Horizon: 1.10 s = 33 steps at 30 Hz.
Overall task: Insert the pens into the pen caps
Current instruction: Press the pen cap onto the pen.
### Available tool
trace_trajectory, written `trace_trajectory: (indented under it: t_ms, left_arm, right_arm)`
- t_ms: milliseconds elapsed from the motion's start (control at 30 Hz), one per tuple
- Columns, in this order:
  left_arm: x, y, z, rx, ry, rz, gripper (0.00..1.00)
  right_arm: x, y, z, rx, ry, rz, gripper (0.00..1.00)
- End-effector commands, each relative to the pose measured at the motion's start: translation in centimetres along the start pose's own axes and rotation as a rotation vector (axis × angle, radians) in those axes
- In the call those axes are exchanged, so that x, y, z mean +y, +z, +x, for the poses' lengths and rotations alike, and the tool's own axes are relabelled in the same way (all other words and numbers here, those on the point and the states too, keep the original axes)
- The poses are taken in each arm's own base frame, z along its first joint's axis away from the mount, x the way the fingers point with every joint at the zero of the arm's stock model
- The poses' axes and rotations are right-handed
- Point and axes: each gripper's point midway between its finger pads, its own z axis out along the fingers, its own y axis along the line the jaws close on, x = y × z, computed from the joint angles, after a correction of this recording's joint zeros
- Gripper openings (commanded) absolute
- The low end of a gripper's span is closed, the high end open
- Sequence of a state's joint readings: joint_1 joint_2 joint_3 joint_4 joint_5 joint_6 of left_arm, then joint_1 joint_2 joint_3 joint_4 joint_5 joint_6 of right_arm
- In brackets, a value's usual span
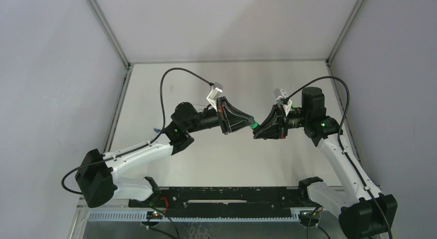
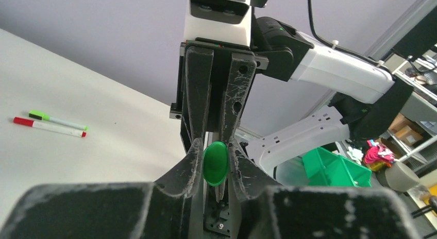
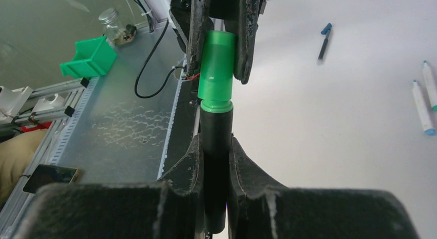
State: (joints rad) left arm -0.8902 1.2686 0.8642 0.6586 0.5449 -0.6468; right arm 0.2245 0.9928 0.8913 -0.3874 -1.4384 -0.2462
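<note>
The chunky green cap (image 3: 216, 69) hangs in the air above the worktop (image 1: 216, 161), between the two arms. Its mouth sits on the end of the thick black marker (image 3: 215, 167), and cap and barrel run in one straight line. The left arm's fingers (image 2: 188, 161) pinch the cap from both sides. The right arm's fingers (image 3: 188, 164) are pressed onto the marker's barrel just behind the cap's collar. The step in hand seems to be the capping of this marker, and it looks close to done, though I cannot tell whether the cap has gone fully home. The next move likely calls for a firm push along the shared line, with no sideways twist. A thin black pen (image 3: 323, 43) and two white pens (image 3: 421, 107) lie on the worktop, well apart from the marker.
</note>
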Motion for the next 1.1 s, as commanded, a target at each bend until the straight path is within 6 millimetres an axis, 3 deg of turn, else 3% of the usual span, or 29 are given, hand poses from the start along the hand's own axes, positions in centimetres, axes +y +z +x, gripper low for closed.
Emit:
trace_trajectory:
  t_ms: [0, 300, 500, 633, 800, 1067]
  left_arm:
    - [-0.8, 0.6, -0.9, 0.004, 0.031, -0.036, 0.01]
    - [1.9, 0.0, 3.9, 0.239, 0.011, -0.217, 0.0]
    - [0.4, 1.5, 5.8, 0.278, -0.097, -0.126, 0.0]
    - [-1.6, 2.3, 8.4, 0.331, -0.133, 0.002, 0.0]
    - [-3.8, 1.3, 11.5, 0.44, -0.143, 0.157, 0.0]
    - [-4.0, -2.5, 18.0, 0.708, -0.245, 0.157, 0.0]
  right_arm:
    - [-1.4, -0.1, -0.5, -0.001, -0.018, 0.075, 0.0]
    - [-4.3, -1.2, -1.6, 0.028, -0.057, 0.282, 0.0]
    - [-4.3, -1.2, -3.0, 0.023, -0.079, 0.289, 0.0]
    - [-2.1, -0.5, -4.0, -0.013, -0.052, 0.135, 0.0]
    - [0.3, 0.1, -5.2, -0.033, -0.024, -0.013, 0.0]
    - [-3.1, -2.1, -6.9, -0.045, -0.077, 0.255, 0.0]
